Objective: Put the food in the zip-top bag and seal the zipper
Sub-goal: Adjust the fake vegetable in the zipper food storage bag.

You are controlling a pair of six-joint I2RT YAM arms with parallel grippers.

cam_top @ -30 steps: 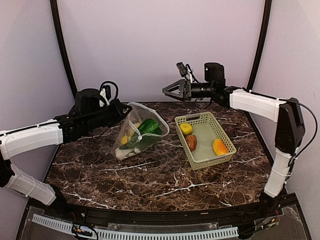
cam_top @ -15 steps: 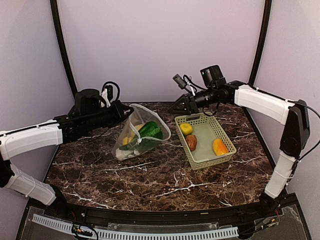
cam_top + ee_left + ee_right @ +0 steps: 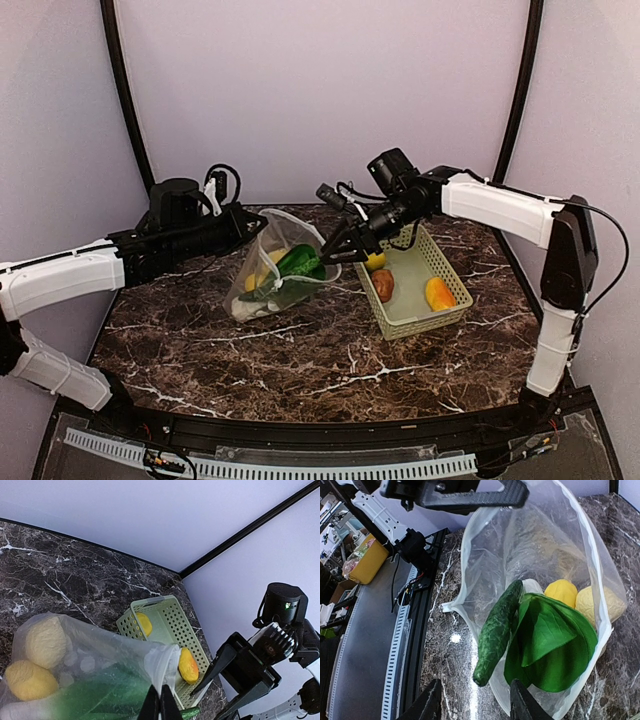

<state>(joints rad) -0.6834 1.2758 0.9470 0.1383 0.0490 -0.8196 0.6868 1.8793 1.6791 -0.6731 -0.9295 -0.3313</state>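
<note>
The clear dotted zip-top bag (image 3: 275,275) lies on the marble with its mouth held up. My left gripper (image 3: 262,215) is shut on its whitish zipper rim (image 3: 167,664), fingers pinched at the bottom of the left wrist view (image 3: 160,706). Inside are a green cabbage leaf (image 3: 550,645), a yellow piece (image 3: 562,591) and a pale piece (image 3: 600,605). A dark green cucumber (image 3: 497,632) pokes out of the mouth. My right gripper (image 3: 330,252) is open and empty right at the cucumber's tip, jaws either side in the right wrist view (image 3: 472,707).
A light green slotted basket (image 3: 440,262) stands right of the bag, holding a yellow piece (image 3: 375,260), a brown piece (image 3: 383,285) and an orange piece (image 3: 438,293). The right arm reaches across the basket's far left corner. Walls close in behind and at both sides.
My right arm has swung down and left from high at the back to the bag's mouth, staying open. The left gripper still holds the bag rim.
</note>
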